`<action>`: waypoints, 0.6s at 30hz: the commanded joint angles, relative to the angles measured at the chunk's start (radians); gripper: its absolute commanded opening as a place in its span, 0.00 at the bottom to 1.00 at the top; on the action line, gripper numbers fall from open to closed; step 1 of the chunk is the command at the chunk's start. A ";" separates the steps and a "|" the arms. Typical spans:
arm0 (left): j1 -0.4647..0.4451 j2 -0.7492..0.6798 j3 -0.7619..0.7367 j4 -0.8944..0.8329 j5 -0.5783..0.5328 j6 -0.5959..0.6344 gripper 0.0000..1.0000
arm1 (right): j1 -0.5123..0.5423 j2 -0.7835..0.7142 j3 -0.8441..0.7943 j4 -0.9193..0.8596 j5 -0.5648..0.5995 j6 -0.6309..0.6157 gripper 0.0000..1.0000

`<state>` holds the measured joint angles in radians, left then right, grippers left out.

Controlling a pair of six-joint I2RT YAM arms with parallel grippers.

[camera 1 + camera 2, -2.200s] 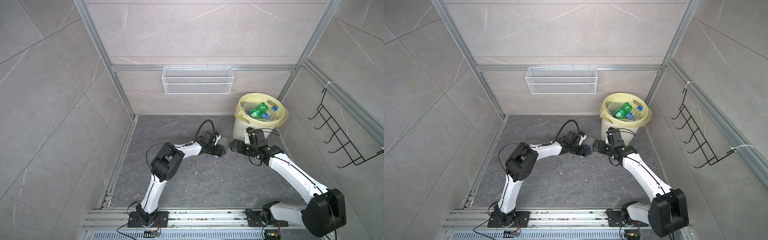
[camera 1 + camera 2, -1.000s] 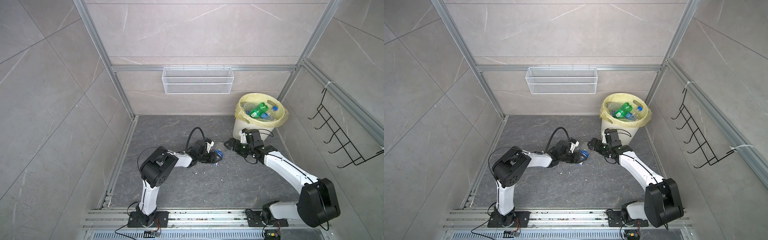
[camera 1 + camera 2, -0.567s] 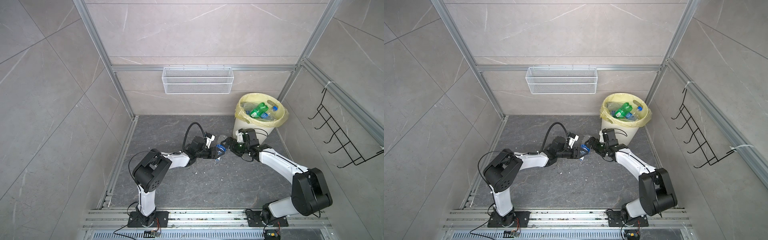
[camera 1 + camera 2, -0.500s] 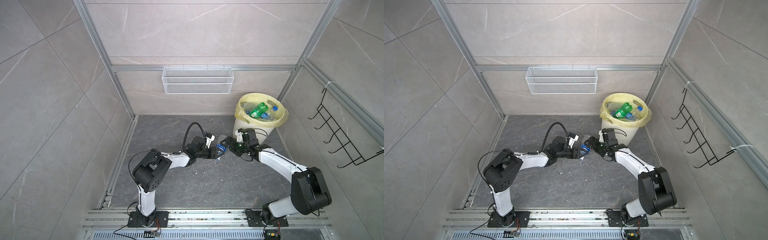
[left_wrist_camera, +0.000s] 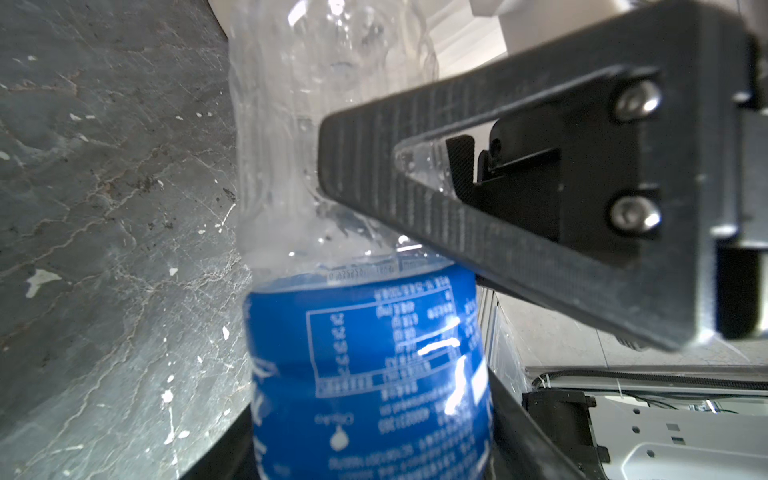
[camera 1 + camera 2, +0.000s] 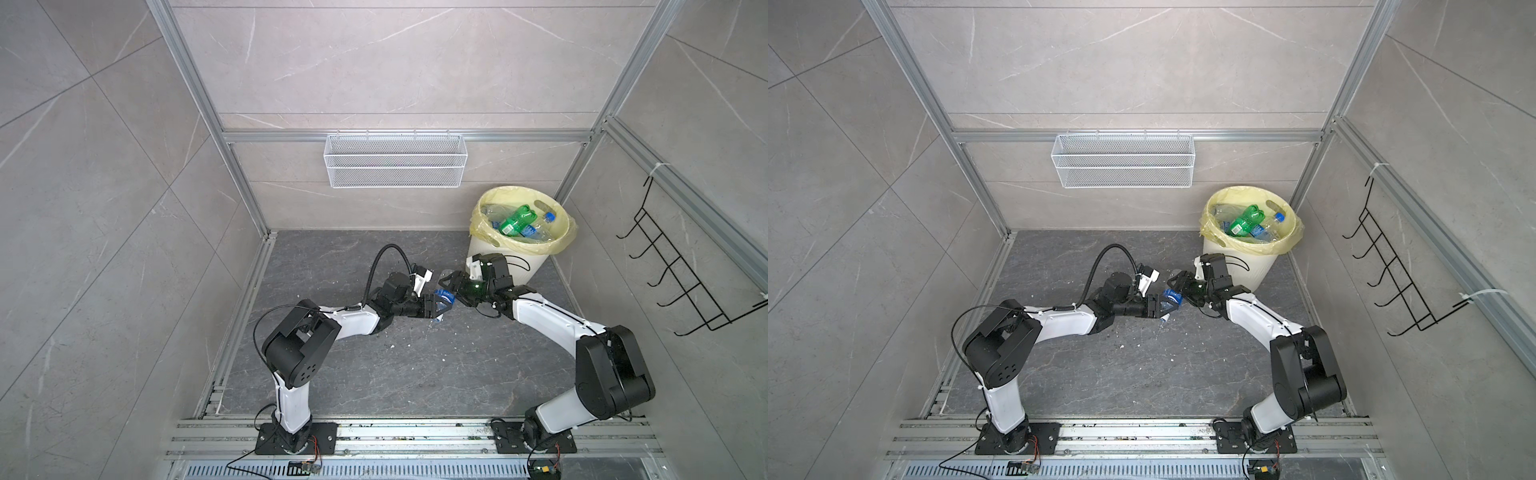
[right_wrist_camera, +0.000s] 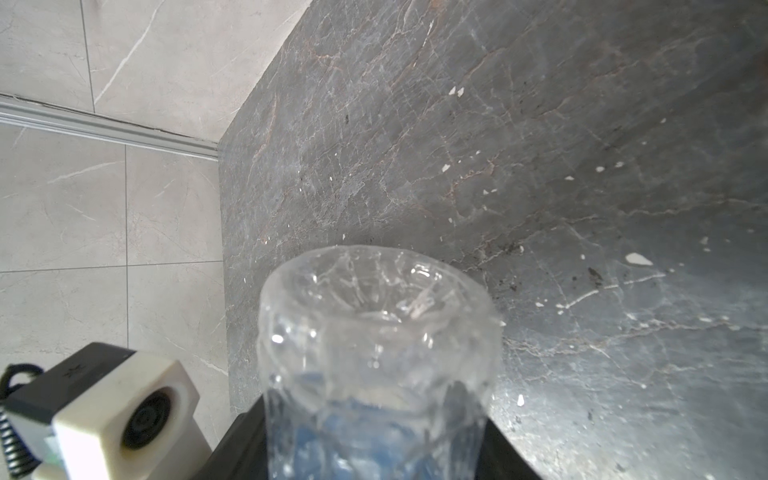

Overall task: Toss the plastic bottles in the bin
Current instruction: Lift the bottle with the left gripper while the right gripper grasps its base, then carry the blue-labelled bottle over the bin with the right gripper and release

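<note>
Bottle (image 6: 444,297) is held at both ends: left gripper (image 6: 433,309) clamped on the blue label, right gripper (image 6: 452,286) closed round the clear end. Bin (image 6: 534,266) stands near.

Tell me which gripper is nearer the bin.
Right. The right gripper is just in front of the bin; the left gripper lies beyond the bottle, farther away.
</note>
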<state>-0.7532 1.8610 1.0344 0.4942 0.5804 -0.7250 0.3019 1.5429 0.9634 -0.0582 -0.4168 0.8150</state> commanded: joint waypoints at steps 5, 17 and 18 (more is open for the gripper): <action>-0.006 -0.104 0.006 -0.067 -0.029 0.094 0.84 | 0.002 -0.066 0.069 -0.116 0.093 -0.082 0.44; -0.030 -0.291 0.022 -0.354 -0.207 0.339 1.00 | 0.003 -0.189 0.209 -0.309 0.232 -0.202 0.42; -0.037 -0.309 0.031 -0.378 -0.226 0.364 1.00 | 0.003 -0.203 0.229 -0.329 0.246 -0.215 0.42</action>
<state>-0.7753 1.6218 1.0344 0.1921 0.4164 -0.4709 0.3042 1.3914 1.1301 -0.3069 -0.2340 0.6594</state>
